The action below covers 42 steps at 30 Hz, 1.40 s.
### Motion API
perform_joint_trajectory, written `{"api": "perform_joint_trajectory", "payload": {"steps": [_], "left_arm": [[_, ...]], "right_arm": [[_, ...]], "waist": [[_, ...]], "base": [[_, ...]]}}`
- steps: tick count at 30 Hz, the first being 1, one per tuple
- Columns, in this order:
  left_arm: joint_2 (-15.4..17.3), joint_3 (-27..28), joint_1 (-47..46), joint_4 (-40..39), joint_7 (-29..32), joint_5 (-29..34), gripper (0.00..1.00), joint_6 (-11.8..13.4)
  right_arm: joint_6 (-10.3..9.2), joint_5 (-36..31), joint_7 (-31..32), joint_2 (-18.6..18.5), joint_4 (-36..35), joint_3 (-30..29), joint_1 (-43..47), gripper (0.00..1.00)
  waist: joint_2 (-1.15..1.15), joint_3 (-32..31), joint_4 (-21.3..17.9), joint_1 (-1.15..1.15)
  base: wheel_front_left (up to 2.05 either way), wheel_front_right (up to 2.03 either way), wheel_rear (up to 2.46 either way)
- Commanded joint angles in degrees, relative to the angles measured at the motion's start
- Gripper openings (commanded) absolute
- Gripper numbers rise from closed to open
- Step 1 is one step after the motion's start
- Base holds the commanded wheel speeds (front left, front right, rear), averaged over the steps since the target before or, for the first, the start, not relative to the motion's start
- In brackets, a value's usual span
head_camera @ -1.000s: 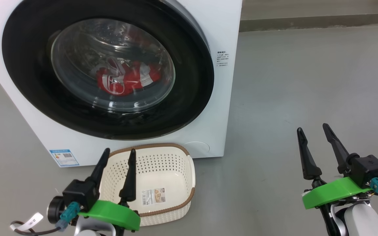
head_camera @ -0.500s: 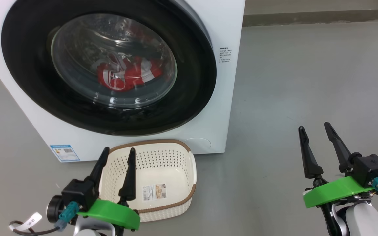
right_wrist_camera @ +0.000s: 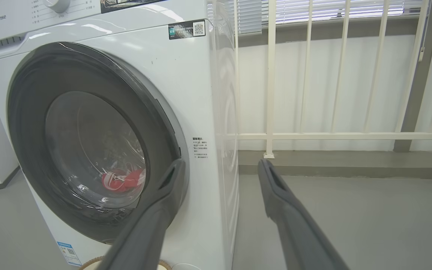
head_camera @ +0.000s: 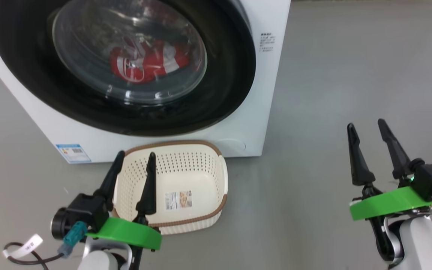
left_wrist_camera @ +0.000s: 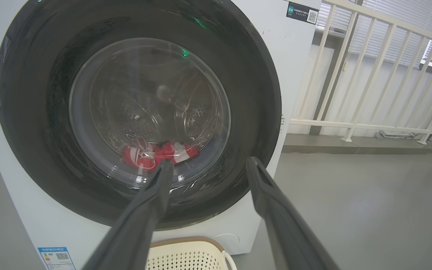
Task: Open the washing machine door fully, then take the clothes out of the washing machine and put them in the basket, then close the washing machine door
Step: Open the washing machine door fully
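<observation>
Head camera has dipped — whole view shifted. Left gripper (head_camera: pixel 136 153) and right gripper (head_camera: pixel 365 123) stand wide, empty; washing machine door (head_camera: pixel 219 86) shut.

Your left pincer (head_camera: pixel 136 153) sits at the lower left of the head view, its two dark fingers (head_camera: pixel 147 187) pointing up, spread wide and empty. Below them a green wrist collar (head_camera: pixel 126 232) caps the pale forearm (head_camera: pixel 99 258), with a teal plug (head_camera: pixel 71 234) and a tagged cable (head_camera: pixel 24 245) on the outer side. Your right pincer (head_camera: pixel 365 122) stands at the lower right, well apart from the left, fingers likewise parted and empty, leaning slightly leftward above its own green guard (head_camera: pixel 388 202) and white forearm (head_camera: pixel 422 240).
</observation>
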Motion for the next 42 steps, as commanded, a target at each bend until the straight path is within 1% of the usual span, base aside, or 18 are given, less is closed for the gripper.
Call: {"api": "perform_joint_trajectory", "payload": {"steps": [1,6,7,8,9,10,14,16,20,27,31,37,42], "left_arm": [[0.8,1.5,-2.6,-2.4,-0.7,0.6,1.0,0.4],[0.8,1.3,-3.0,-3.4,-0.7,0.4,1.0,0.3],[0.8,1.2,-3.0,-3.6,-0.7,0.3,1.0,0.2],[0.8,1.2,-3.1,-3.9,-0.7,0.3,1.0,0.2],[0.8,1.1,-3.1,-4.1,-0.7,0.2,1.0,0.1],[0.8,1.1,-3.2,-4.3,-0.7,0.1,1.0,0.1],[0.8,0.7,-3.8,-5.0,-0.7,0.1,1.0,-0.1],[0.8,0.7,-4.1,-6.1,-0.7,-1.0,1.0,-0.5],[0.8,0.4,-4.6,-9.0,-0.7,-1.8,1.0,-1.0],[0.8,-0.2,-4.8,-11.6,-0.7,-2.1,1.0,-0.9],[0.8,-0.4,-5.1,-11.9,-0.7,-1.9,1.0,-0.9],[0.8,-0.6,-5.6,-12.1,-0.7,-1.8,1.0,-1.1],[0.8,-1.1,-6.1,-12.4,-0.7,-1.8,1.0,-1.1]], "right_arm": [[-0.04,0.4,-0.4,-0.6,-2.0,0.7,-2.9,1.0],[-0.04,1.0,-0.4,-0.6,-2.0,0.5,-4.3,1.0],[-0.04,1.2,-0.4,-0.6,-2.0,0.5,-4.7,0.77],[-0.04,2.3,-0.4,-0.6,-1.9,0.7,-5.1,0.4],[-0.04,3.5,-0.4,-0.6,-1.7,0.9,-5.5,0.15],[-0.04,4.2,-0.4,-0.6,-1.5,1.1,-5.9,0.0],[-0.04,10.9,-0.4,-0.6,0.2,1.7,-8.4,0.0],[-0.04,14.0,-0.4,-0.6,1.2,2.1,-9.7,0.0],[-0.04,22.7,0.5,-0.6,2.9,3.3,-12.7,0.0],[-0.04,31.7,3.8,-0.6,3.5,2.7,-17.9,0.0],[-0.04,36.2,7.9,-0.6,3.6,1.3,-21.1,0.0],[-0.04,44.2,16.5,-0.6,3.8,-1.4,-25.9,0.0],[-0.04,48.7,22.0,-0.8,4.8,-3.0,-29.6,0.0]], "waist": [[0.0,2.5,0.8,0.0],[0.0,4.1,1.3,0.0],[0.0,4.5,1.4,0.0],[0.0,4.9,1.5,0.0],[0.0,5.1,1.6,0.0],[0.0,5.6,1.7,0.0],[0.0,7.3,2.2,0.0],[0.0,8.2,2.4,0.0],[0.0,10.0,3.0,0.0],[0.0,13.0,3.6,0.0],[0.0,14.3,4.0,0.0],[0.0,16.0,4.7,0.0],[0.0,17.2,5.3,0.0]], "base": [[0.0,0.0,0.0],[0.0,0.0,0.0],[0.0,0.0,0.0],[0.0,0.0,0.0],[0.0,0.0,0.0],[0.0,0.0,0.0],[0.0,0.0,0.0],[0.0,0.0,0.0],[0.0,0.0,0.0],[0.0,0.0,0.0],[0.0,0.0,0.0],[0.0,0.0,0.0],[0.0,0.0,0.0]]}}
